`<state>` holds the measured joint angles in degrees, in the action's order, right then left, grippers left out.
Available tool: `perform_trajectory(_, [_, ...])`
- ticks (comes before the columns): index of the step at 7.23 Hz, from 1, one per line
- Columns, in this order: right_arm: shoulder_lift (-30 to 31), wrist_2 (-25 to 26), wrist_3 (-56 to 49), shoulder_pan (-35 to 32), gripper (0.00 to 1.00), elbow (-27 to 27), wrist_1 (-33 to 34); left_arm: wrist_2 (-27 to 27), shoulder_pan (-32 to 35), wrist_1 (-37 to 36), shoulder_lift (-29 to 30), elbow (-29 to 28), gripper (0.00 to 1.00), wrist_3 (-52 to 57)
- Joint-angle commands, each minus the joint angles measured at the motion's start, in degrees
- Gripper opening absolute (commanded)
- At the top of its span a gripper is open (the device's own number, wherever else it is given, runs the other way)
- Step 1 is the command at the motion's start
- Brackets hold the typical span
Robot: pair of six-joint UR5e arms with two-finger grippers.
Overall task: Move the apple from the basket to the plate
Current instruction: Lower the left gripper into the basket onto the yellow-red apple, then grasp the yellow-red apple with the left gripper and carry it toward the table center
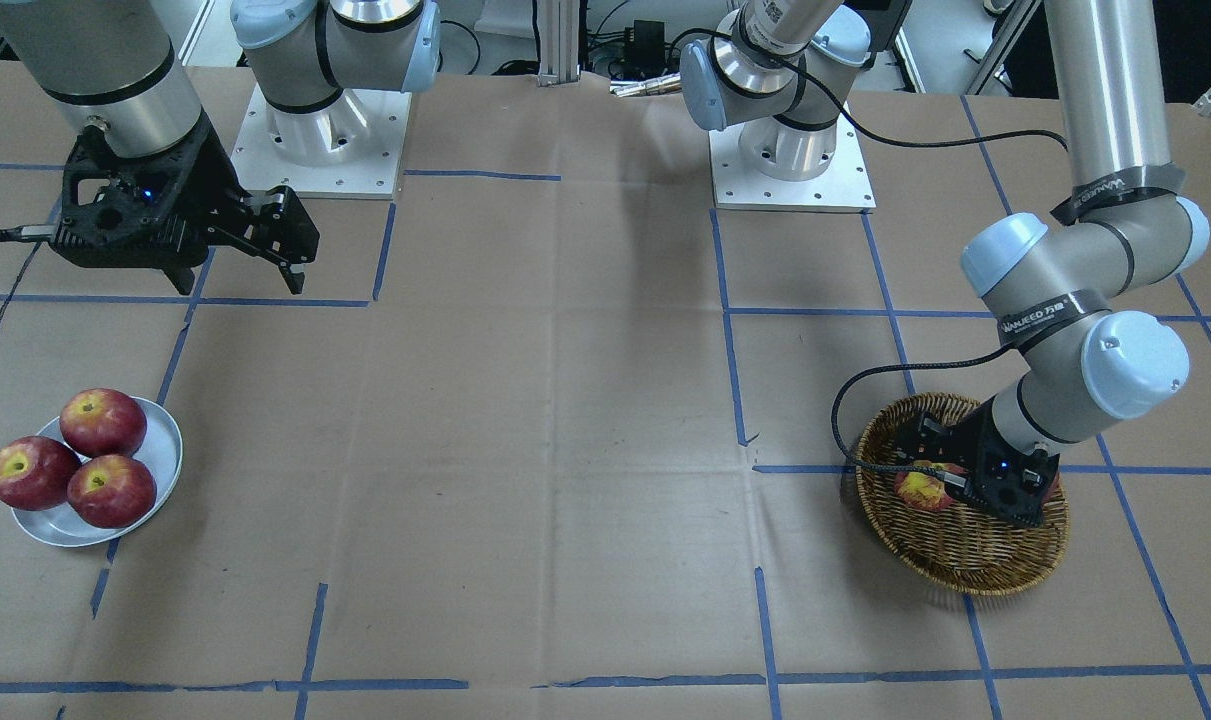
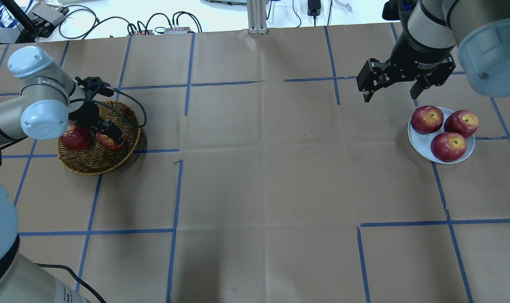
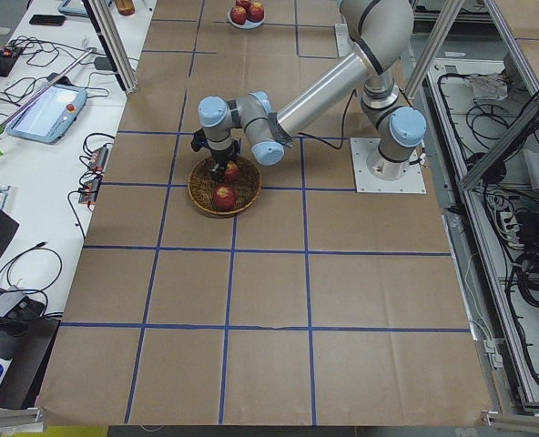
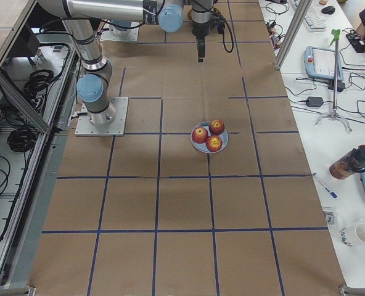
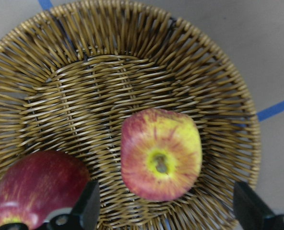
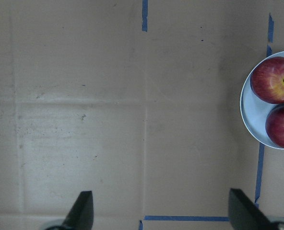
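Note:
The yellow-streaked red apple [image 5: 161, 160] lies in the wicker basket [image 5: 132, 62], stem end up. My left gripper [image 5: 166, 211] is open just above it, one finger on each side, not touching it. In the overhead view the apple [image 2: 108, 142] sits partly under the gripper [image 2: 112, 135] in the basket [image 2: 90, 164]. A dark red apple [image 2: 75, 137] lies beside it. The pale plate [image 2: 420, 145] at the right holds three dark red apples. My right gripper [image 2: 390, 94] hangs open and empty above the table, just left of the plate.
Brown paper with blue tape lines covers the table. The plate [image 1: 170, 445] and the basket [image 1: 965, 570] sit at opposite ends. The two arm bases [image 1: 320, 140] stand at the robot's edge. A black cable [image 2: 132, 105] loops over the basket's far rim.

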<state>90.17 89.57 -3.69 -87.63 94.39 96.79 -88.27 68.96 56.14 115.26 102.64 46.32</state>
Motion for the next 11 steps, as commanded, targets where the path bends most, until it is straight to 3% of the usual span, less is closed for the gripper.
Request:
perform_trajectory(1, [0.0, -0.01, 0.0, 0.0, 1.0, 0.0, 0.07, -0.58, 0.99, -0.06, -0.9, 0.02, 0.4, -0.18])
perform_trajectory(2, [0.0, -0.01, 0.0, 0.0, 1.0, 0.0, 0.07, -0.5, 1.35, 0.98, -2.48, 0.02, 0.31, -0.26])
perform_trajectory(5, [0.0, -0.1, 0.0, 0.0, 1.0, -0.09, 0.16, -0.85, 10.97, 6.07, -7.59, -2.69, 0.31, -12.85])
perform_trajectory(8, [0.0, -0.1, 0.0, 0.0, 1.0, -0.17, 0.07, -0.33, 23.98, 6.53, -5.14, -5.25, 0.32, -38.65])
perform_trajectory(11, [0.0, -0.01, 0.0, 0.0, 1.0, -0.09, 0.07, -0.33, 36.38, 3.82, 2.14, -8.84, 0.33, -55.4])
